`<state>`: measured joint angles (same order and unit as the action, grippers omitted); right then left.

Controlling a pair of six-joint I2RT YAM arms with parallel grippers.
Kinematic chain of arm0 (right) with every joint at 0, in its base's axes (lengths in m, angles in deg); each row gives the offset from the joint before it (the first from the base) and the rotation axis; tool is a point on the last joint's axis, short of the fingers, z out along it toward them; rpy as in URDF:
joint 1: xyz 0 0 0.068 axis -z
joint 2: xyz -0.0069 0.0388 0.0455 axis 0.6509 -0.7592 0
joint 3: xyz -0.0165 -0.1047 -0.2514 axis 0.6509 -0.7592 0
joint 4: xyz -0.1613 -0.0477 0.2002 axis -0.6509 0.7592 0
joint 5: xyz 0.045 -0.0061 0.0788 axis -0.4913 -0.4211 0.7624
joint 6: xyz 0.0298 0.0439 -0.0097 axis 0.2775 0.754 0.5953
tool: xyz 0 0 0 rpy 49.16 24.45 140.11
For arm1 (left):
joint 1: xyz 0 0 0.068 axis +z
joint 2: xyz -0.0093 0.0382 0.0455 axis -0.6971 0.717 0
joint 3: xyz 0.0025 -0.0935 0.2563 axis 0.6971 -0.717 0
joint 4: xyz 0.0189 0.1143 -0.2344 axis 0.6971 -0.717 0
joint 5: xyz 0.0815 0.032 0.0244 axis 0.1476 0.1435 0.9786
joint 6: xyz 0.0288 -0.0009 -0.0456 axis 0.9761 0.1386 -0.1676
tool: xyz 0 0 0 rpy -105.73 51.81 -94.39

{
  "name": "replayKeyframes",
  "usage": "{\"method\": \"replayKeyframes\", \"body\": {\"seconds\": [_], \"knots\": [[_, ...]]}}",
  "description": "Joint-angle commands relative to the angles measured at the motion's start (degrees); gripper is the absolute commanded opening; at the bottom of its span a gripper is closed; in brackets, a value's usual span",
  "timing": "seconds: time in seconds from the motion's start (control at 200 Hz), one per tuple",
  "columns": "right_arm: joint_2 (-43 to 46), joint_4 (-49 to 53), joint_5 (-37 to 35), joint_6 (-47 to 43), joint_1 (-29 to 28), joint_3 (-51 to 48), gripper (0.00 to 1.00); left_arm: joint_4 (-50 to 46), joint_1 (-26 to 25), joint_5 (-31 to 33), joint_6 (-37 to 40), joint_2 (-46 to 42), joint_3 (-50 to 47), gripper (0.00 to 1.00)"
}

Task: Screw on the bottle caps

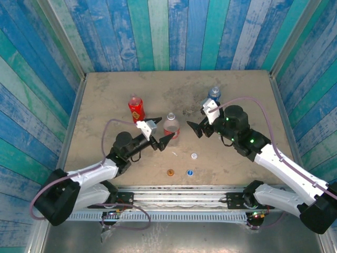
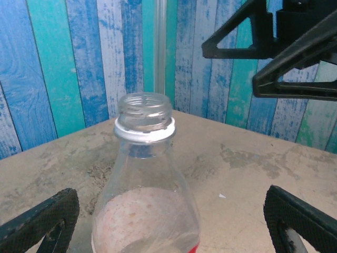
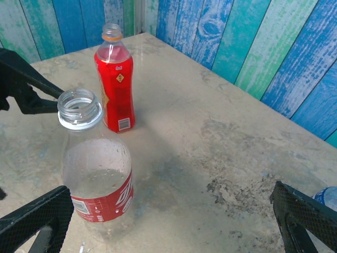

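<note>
The left tool (image 1: pixel 165 129) stands wide open, with the uncapped clear bottle (image 1: pixel 171 125) between its fingers and untouched. The right tool (image 1: pixel 196 118) is also wide open, facing that bottle from the other side. The white cap (image 1: pixel 194 156), orange cap (image 1: pixel 170 172) and blue cap (image 1: pixel 189 172) lie on the bench (image 1: pixel 105 95) behind both tools.

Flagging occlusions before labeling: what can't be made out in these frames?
- Clear bottle: left wrist view, base cut off by bottom edge.
- Blue-label bottle: right wrist view, mostly cut off by right edge.
- White cap, orange cap, blue cap: top view, too small to tell which side faces up.
</note>
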<state>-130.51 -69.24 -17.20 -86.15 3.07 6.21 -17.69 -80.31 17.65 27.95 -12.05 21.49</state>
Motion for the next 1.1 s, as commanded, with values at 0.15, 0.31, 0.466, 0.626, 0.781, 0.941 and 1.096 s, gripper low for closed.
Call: {"method": "replayKeyframes", "body": {"seconds": [0.15, 0.31, 0.466, 0.626, 0.781, 0.941, 1.096], "knots": [[-1.0, 0.1, 0.2, 0.9, -0.3, -0.6, 1.0, 16.8, -0.4, 1.5, -2.8, 11.2, -0.6, 0.95], [-1.5, 0.1, 0.2, 1.0, -0.2, -0.7, 1.0, 22.1, -0.6, 2.9, -2.3, 17.2, -0.9, 0.97], [-1.5, 0.0, 0.2, 1.3, -0.2, -0.9, 1.0, 24.8, -0.8, 2.2, -0.8, 21.8, -0.6, 1.0], [-1.6, 0.1, 0.0, 1.4, -0.2, -1.0, 1.0, 27.9, -1.1, 2.6, -0.4, 25.6, 0.0, 0.95], [-1.4, 0.2, -0.3, 1.6, -0.2, -1.1, 1.0, 27.4, -1.1, 3.2, -0.7, 27.2, 1.0, 0.88], [-1.6, 0.2, -0.5, 1.7, -0.2, -1.0, 1.0, 27.1, -1.1, 2.9, -0.6, 27.8, 1.7, 0.81], [-1.8, 0.3, -0.4, 1.7, -0.3, -1.1, 1.0, 26.8, -1.1, 2.9, -1.2, 28.3, 2.5, 0.78]]}}
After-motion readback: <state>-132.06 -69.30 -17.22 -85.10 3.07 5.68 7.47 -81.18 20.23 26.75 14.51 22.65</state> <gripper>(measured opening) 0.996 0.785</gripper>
